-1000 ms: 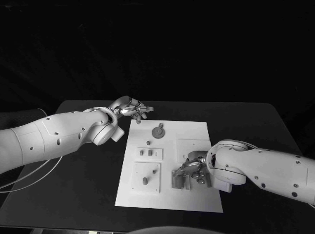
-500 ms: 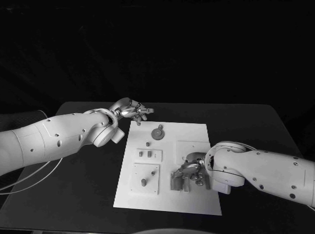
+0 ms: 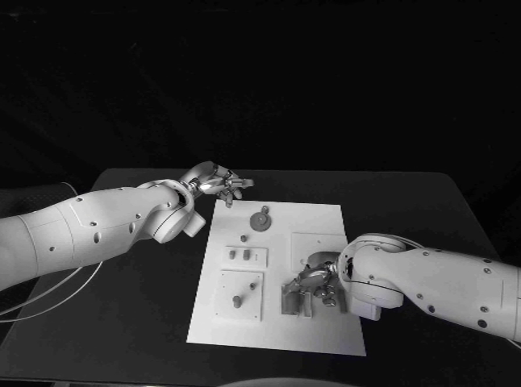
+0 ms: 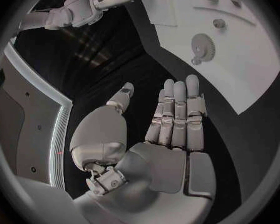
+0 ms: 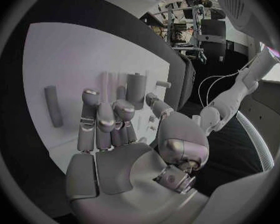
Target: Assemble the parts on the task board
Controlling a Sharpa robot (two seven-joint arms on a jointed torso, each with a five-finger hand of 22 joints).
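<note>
Black surroundings close in on a dark worktop [image 3: 121, 322] that carries the flat white rectangular task board [image 3: 318, 222] at the middle of the head view. Small grey parts sit on the board: a round toothed gear [image 3: 262, 218] in its upper part, a short peg [image 3: 245, 238] below that, and an oval piece [image 3: 237, 301] in a raised square panel at lower left. The silver left hand [image 3: 218, 181] hangs above the board's upper-left corner in the head view; its wrist view shows the fingers [image 4: 177, 115] held straight and side by side, thumb apart, holding nothing. The silver right hand [image 3: 315, 282] lies low over the board's lower-right area, its fingers [image 5: 105, 124] curled down among grey pieces [image 5: 135, 90] lying flat; whether it grips one I cannot tell.
</note>
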